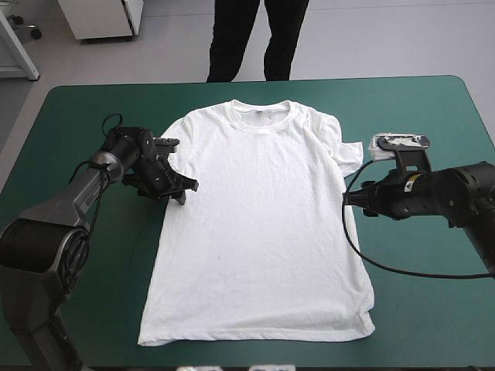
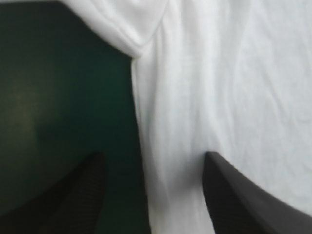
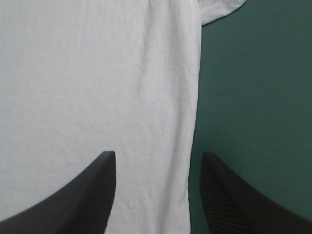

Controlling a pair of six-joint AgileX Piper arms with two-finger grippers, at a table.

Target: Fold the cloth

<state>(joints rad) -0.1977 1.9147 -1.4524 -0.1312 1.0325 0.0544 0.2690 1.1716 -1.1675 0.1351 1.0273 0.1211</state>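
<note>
On teal-green cover (image 1: 433,325), white T-shirt (image 1: 259,224) spread flat, left tool (image 2: 154,156) apart, right tool (image 3: 158,154) apart

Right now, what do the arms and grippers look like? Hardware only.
Left arm: dark grey links, black wrist. Right arm: black, with a small pale label near the wrist. Left gripper and right gripper alike: two broad black fingers, curved like fins, with a fine dotted texture.
</note>
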